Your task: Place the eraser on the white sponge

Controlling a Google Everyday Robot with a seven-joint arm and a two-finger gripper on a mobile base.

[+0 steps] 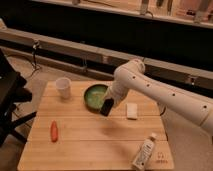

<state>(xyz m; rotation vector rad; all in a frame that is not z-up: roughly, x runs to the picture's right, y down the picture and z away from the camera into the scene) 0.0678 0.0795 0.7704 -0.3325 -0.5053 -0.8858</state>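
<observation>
Camera view: the gripper (106, 107) hangs well above the table (85, 136), at the front rim of the green bowl (95, 96). The sponge (132, 110) lies near it, to picture right. The carry should go sideways until it is squarely above the sponge, then lower before letting go. The eraser cannot be told apart from the dark gripper, and the grip is closed.

Dark background; overhead light brightens the pale wooden bench (90, 147). The dark hand (106, 108) above its middle casts a soft shadow.
</observation>
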